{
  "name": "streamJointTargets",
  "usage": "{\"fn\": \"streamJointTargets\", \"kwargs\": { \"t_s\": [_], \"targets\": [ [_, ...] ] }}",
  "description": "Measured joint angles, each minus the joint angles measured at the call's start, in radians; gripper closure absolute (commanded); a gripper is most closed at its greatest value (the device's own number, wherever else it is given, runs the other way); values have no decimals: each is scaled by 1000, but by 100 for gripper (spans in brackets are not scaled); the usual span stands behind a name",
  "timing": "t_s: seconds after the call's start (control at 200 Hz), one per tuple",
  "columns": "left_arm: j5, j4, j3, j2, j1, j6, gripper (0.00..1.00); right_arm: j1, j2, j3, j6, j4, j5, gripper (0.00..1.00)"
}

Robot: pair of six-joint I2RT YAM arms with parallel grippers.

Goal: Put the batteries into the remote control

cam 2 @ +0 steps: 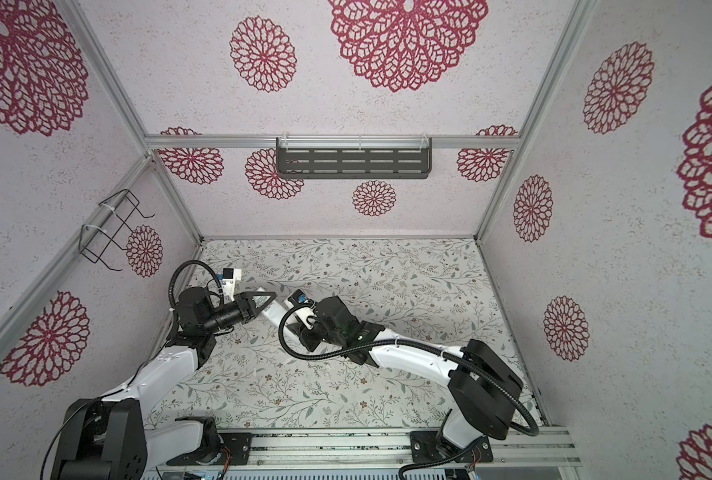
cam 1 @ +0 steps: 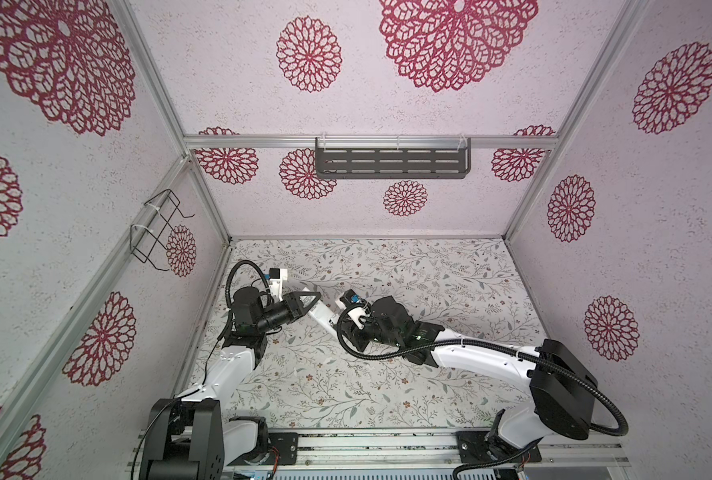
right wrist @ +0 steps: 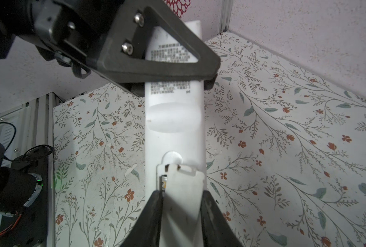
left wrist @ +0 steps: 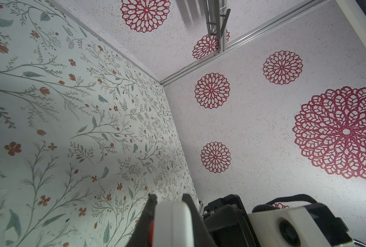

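Right wrist view, nearest first. On the right gripper [right wrist: 182, 193], the 2 black fingers [right wrist: 154, 209] flank the end of the remote control [right wrist: 174, 128], 1 against each long edge. Whether they squeeze it or merely bracket it, I cannot tell.

Between them lies the battery cover [right wrist: 185, 184], not seated. It sits skewed with 1 long edge lifted, and its latch tab stops short of the rounded notch in the remote's back. In the gap along that lifted edge, the silvery end of 1 battery [right wrist: 164, 183] shows inside the recess. A 2nd battery is not visible; it may be under the cover.

Further along, the remote's plain white back with printed text faces the camera. The left gripper [right wrist: 209, 78] is pinched on the far part of the remote, with 1 triangular finger across the back and the other beneath. In both top views the remote control [cam 1: 323, 316] [cam 2: 272, 312] spans between the 2 grippers, lifted off the floral table [right wrist: 284, 149].

Judgement: at least 1 battery looks loaded, and the step in hand is closing the cover. To do it well:
- The left arm holds the remote rigid as the anvil.
- The right fingers square the cover to the recess first and lower the lifted edge flat.
- They then push the cover along the remote's axis toward the notch until the tab catches.

Pushing while the cover is skewed risks jamming the tab — or popping the battery out.
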Motion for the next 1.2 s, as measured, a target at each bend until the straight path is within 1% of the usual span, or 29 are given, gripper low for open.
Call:
{"fn": "streamJointTargets", "kwargs": {
  "t_s": [0.615, 1.021, 1.196],
  "targets": [
    [4, 40, -9, 0, 0, -23, 100, 2, 0, 8, -51, -15, 5, 61],
    [13, 41, -11, 0, 0, -25, 100, -3, 0, 21, -70, -39, -10, 57],
    [14, 43, -11, 0, 0, -25, 100, -6, 1, 21, -71, -39, -13, 52]
  ]
}}
